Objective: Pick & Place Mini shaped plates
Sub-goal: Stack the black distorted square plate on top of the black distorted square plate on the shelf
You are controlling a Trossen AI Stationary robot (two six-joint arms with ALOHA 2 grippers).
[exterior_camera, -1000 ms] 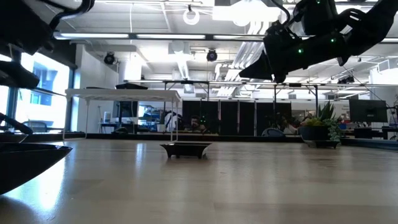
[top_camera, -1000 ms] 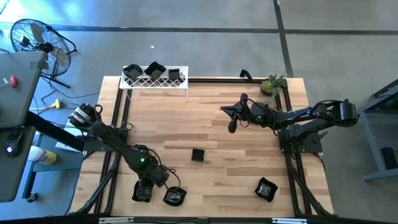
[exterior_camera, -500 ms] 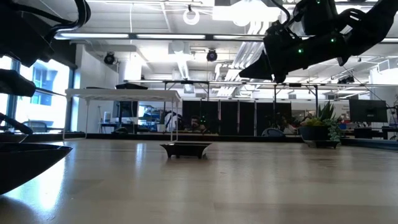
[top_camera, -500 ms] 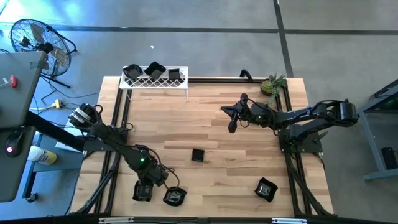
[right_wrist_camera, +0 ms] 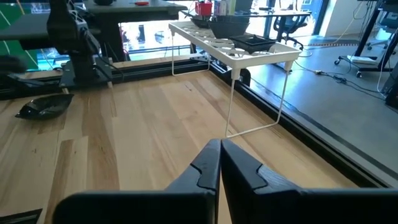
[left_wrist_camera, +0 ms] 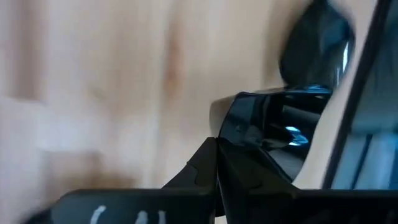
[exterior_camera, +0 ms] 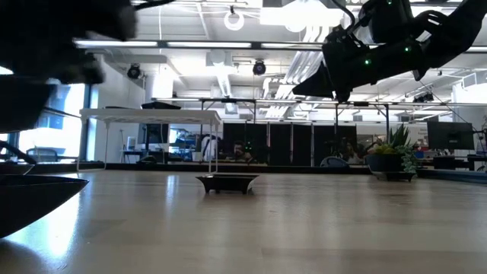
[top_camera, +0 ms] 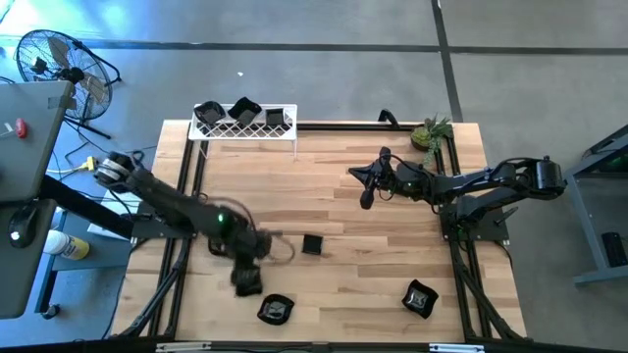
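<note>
Held plate [left_wrist_camera: 273, 134]: we see it tilted, rim pinched, raised off the tabletop [top_camera: 392, 245], near-left.
Left gripper [top_camera: 245, 279]: fingers clamped on plate.
Right gripper [top_camera: 365, 188]: fingers together, empty, mid-tabletop.

High view looked straight down; low view sat level at tabletop. Both shared the rack [top_camera: 245, 123], as perhaps did the right wrist view.

Left gripper [top_camera: 247, 282] motion-blurred — held plate [left_wrist_camera: 273, 127] partly hidden behind jaws.
</note>
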